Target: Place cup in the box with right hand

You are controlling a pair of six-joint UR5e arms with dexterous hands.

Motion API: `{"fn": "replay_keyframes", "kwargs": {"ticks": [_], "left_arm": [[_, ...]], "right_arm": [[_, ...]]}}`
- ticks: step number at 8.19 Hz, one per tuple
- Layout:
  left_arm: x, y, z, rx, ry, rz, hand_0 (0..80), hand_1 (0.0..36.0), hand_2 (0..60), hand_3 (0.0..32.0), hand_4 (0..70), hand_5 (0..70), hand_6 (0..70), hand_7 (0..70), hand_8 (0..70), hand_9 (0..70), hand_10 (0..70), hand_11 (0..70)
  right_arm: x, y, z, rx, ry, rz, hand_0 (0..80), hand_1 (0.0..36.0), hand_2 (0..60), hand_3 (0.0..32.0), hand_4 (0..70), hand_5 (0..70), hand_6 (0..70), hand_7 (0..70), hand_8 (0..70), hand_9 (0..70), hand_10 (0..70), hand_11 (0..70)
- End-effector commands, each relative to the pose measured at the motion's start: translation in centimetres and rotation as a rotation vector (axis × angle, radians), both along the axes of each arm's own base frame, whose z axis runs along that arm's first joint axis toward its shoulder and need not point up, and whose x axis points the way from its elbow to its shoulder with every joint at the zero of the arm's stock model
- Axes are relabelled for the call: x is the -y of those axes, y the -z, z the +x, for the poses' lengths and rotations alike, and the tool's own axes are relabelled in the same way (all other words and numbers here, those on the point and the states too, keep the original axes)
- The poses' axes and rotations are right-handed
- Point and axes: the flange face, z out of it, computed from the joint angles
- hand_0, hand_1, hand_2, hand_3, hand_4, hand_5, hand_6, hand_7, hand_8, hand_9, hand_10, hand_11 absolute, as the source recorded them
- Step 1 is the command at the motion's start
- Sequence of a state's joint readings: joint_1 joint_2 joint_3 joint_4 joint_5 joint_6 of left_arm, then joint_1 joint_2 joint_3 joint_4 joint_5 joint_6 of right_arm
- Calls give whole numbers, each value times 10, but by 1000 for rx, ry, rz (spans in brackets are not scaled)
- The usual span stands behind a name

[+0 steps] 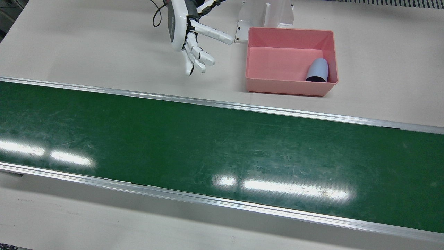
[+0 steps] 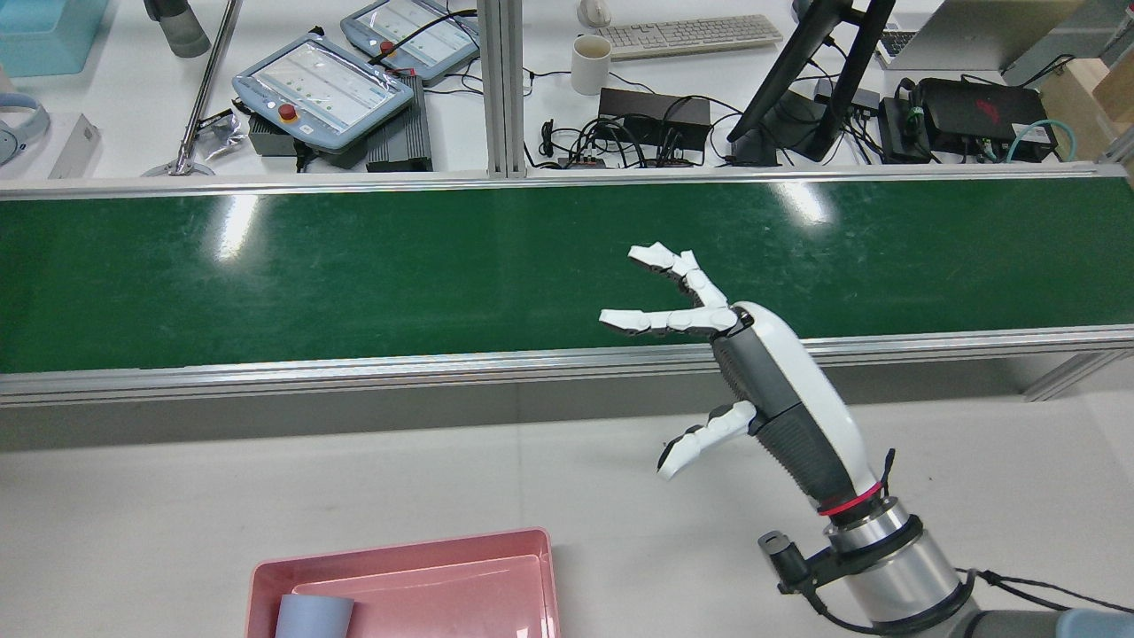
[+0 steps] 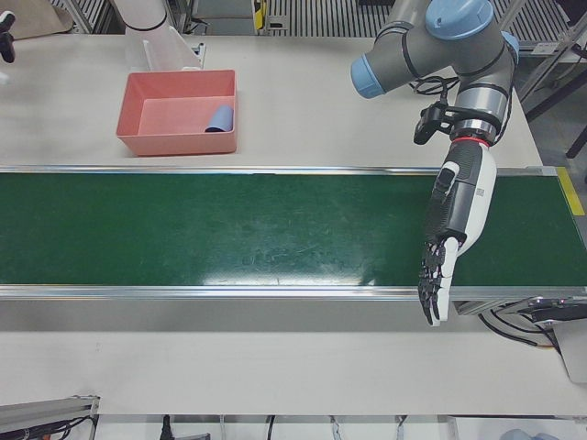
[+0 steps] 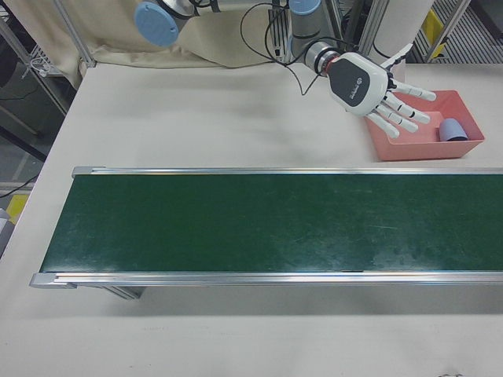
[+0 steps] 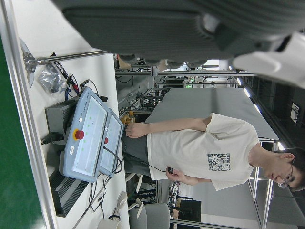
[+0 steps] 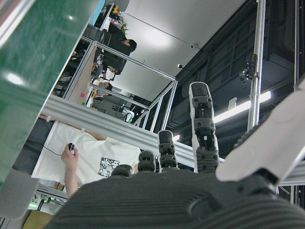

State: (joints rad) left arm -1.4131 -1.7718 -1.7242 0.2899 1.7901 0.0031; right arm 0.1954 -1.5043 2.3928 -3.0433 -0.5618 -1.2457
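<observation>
Cup (image 1: pixel 317 70): on its side in pink box (image 1: pixel 290 86), beside right hand (image 1: pixel 189 38). Right hand: fingers spread, empty. Left hand (image 3: pixel 449 238): fingers extended over green belt (image 3: pixel 229 229), empty.

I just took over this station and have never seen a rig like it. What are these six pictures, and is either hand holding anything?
Two robot arms stand at a table crossed by a green conveyor belt. The front view looks down; the rear view looks from behind the arms; two side views face the robot; two cameras ride on the hands. The right hand hovers open beside the pink box, holding nothing. The left hand hangs open over the belt's far end, also empty. The grey-blue cup lies on its side in a corner of the box. A person stands past the belt.
</observation>
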Motion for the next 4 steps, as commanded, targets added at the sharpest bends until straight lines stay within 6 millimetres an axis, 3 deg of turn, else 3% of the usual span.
{"fn": "replay_keyframes", "kwargs": {"ticks": [1, 2, 3, 4], "left_arm": [[0, 0, -1, 0, 1, 0, 0, 0, 0, 0, 0, 0, 0, 0, 0, 0, 0, 0], [0, 0, -1, 0, 1, 0, 0, 0, 0, 0, 0, 0, 0, 0, 0, 0, 0, 0], [0, 1, -1, 0, 1, 1, 0, 0, 0, 0, 0, 0, 0, 0, 0, 0, 0, 0], [0, 0, -1, 0, 1, 0, 0, 0, 0, 0, 0, 0, 0, 0, 0, 0, 0, 0]], "right_arm": [[77, -51, 108, -32, -5, -118, 370, 0, 0, 0, 455, 0, 51, 276, 43, 108, 0, 0], [118, -81, 138, -45, 11, -168, 378, 0, 5, 0, 483, 0, 55, 300, 46, 116, 0, 0], [161, -123, 174, -57, 33, -224, 379, 0, 1, 0, 467, 0, 56, 296, 51, 119, 3, 1], [190, -162, 224, -43, 9, -295, 378, 0, 5, 0, 480, 0, 60, 302, 57, 123, 11, 11]]}}
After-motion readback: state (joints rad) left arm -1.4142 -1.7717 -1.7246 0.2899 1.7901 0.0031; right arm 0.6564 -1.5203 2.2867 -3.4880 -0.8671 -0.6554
